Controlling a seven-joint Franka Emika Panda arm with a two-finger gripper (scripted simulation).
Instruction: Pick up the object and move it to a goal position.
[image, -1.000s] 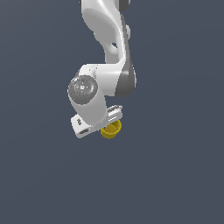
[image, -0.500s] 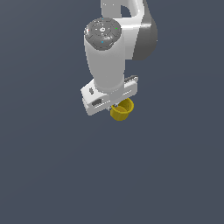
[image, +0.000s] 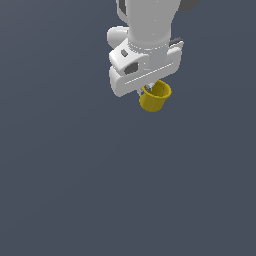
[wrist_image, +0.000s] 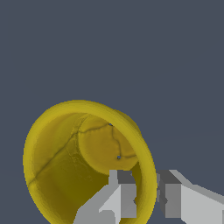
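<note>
The object is a small yellow cup (image: 155, 96) hanging tilted just under the white hand of the arm, high in the exterior view. My gripper (image: 149, 90) is shut on its wall. In the wrist view the cup (wrist_image: 74, 144) shows its round rim and hollow inside, and the gripper (wrist_image: 146, 194) pinches the rim, with one finger inside the cup and the other finger (wrist_image: 173, 199) outside. The cup is off the ground, with nothing under it.
A plain dark grey-blue surface fills the rest of both views. The white arm (image: 150, 25) reaches down from the top edge of the exterior view.
The arm has carried the cup upward and toward the exterior view's right. The hand has turned over the second, and the cup has stayed in the gripper throughout.
</note>
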